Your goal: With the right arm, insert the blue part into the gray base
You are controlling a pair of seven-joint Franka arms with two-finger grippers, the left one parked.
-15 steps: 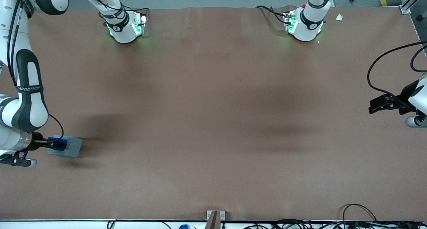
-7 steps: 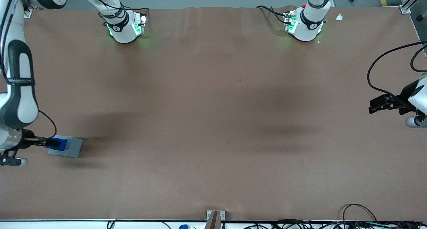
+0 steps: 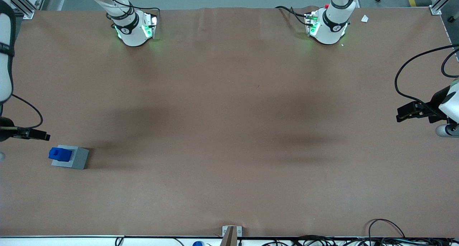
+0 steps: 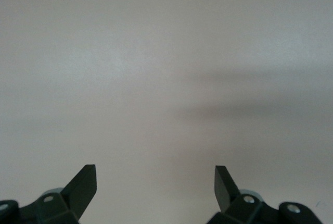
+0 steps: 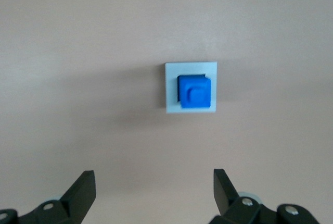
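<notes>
The blue part (image 3: pixel 60 153) sits in the socket of the gray base (image 3: pixel 77 158), which rests on the brown table toward the working arm's end. In the right wrist view the blue part (image 5: pixel 194 92) fills the socket of the gray base (image 5: pixel 171 87). My right gripper (image 3: pixel 42 135) is open and empty, high above the table, a little farther from the front camera than the base. In the right wrist view the gripper (image 5: pixel 154 181) has its two fingers wide apart with nothing between them.
The brown table cover (image 3: pixel 229 131) stretches wide. Two arm feet with green lights (image 3: pixel 133 29) (image 3: pixel 324 25) stand at the table edge farthest from the front camera. Cables (image 3: pixel 387 235) lie along the near edge.
My gripper has let go of the blue part, which stays seated in the gray base. The gripper has risen and drawn away toward the working arm's end of the table.
</notes>
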